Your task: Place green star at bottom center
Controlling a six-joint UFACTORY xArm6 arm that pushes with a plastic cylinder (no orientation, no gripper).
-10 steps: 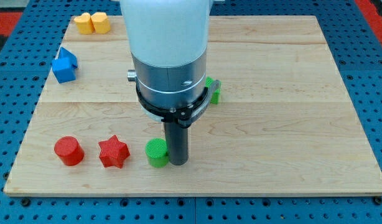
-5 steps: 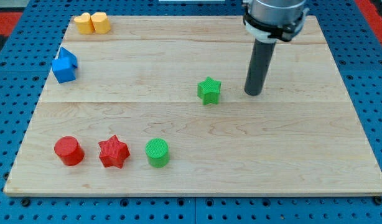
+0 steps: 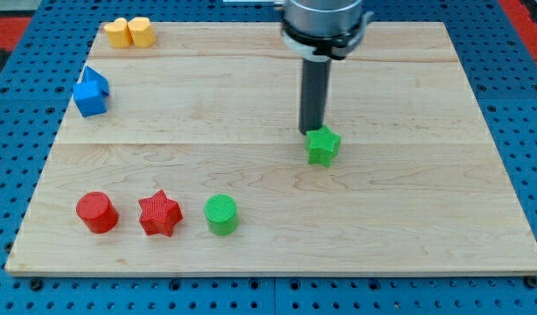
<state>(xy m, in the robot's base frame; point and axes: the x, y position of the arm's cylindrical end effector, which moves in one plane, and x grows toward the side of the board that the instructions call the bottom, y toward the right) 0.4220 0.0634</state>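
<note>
The green star (image 3: 323, 146) lies on the wooden board (image 3: 408, 219), a little right of the middle. My tip (image 3: 313, 130) stands just above and slightly left of the star, touching or almost touching its top-left edge. The dark rod rises from there to the arm's grey collar (image 3: 325, 22) at the view's top.
A green cylinder (image 3: 221, 214), a red star (image 3: 159, 213) and a red cylinder (image 3: 97, 212) sit in a row at the bottom left. Two blue blocks (image 3: 90, 91) lie at the left edge. Two yellow blocks (image 3: 130, 31) lie at the top left.
My tip went from beside the green cylinder to the star's right, then to its upper left. The green star has shifted right and slightly down.
</note>
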